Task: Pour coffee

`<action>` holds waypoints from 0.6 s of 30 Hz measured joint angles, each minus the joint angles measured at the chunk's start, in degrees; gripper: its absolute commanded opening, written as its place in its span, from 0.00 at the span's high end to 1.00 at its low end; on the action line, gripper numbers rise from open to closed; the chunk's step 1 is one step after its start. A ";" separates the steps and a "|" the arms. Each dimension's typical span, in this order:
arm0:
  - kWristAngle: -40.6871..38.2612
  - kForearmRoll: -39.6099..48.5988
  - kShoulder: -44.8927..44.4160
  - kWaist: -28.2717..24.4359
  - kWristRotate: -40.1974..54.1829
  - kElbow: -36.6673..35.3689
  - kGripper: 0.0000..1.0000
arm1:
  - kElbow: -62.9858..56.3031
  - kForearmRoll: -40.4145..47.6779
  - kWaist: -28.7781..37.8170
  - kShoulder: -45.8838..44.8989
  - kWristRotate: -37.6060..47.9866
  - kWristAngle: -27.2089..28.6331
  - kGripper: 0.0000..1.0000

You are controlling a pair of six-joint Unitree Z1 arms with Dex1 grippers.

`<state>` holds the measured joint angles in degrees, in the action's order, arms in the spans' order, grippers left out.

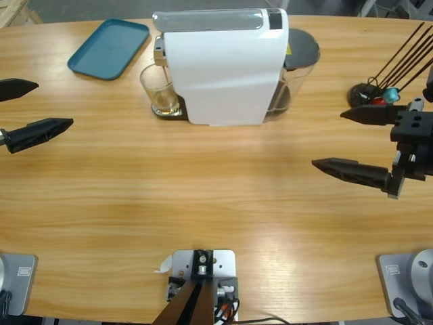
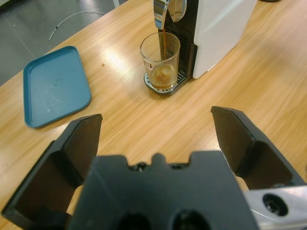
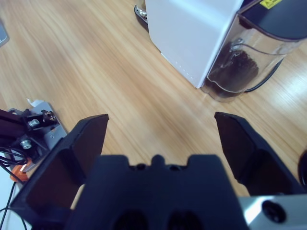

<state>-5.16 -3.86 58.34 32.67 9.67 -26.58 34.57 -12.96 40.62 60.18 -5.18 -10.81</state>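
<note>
A big white boxy coffee machine (image 1: 226, 68) stands at the far middle of the long wooden table (image 1: 203, 203), at about twelve o'clock from the table's centre in the high view. At the machine's nine o'clock side a small clear glass tumbler (image 1: 160, 91) sits upright on the machine's dark drip grate (image 2: 163, 86), directly under the chrome spout (image 2: 165, 12). In the left wrist view a thin brown stream (image 2: 163, 43) runs from the spout into the tumbler, and the coffee (image 2: 162, 75), a thin amber-brown layer, lies at the bottom of the glass. On the machine's three o'clock side a clear plastic water tank with a dark lid (image 1: 298, 71) is attached to the machine's body.

A flat teal rectangular tray (image 1: 108, 47) lies at about ten o'clock from the tumbler, near it but not touching. At the table's three o'clock edge a black round stand with thin dark rods (image 1: 392, 68) holds small red and blue capsules (image 1: 384, 97).

The left gripper (image 1: 30, 108) enters from the nine o'clock edge, its two black jaws spread wide with nothing between them, well apart from the tumbler; its wrist view looks straight at the glass. The right gripper (image 1: 345, 139) comes in from the three o'clock edge, jaws likewise spread wide and holding nothing, pointing toward the water tank side of the machine and well short of it.
</note>
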 measured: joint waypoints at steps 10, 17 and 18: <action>-0.35 -0.58 0.01 0.00 0.12 0.60 0.00 | -1.43 2.62 0.00 0.72 0.00 -0.02 0.00; -0.36 -0.71 0.02 0.00 0.12 0.60 0.00 | -2.01 3.45 0.00 0.96 0.00 -0.02 0.00; -0.36 -0.79 0.03 0.00 0.12 0.60 0.00 | -2.01 3.54 0.00 0.99 0.00 -0.02 0.00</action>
<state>-5.52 -4.65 58.37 32.68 9.79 -25.98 32.56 -9.41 40.62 61.17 -5.18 -10.83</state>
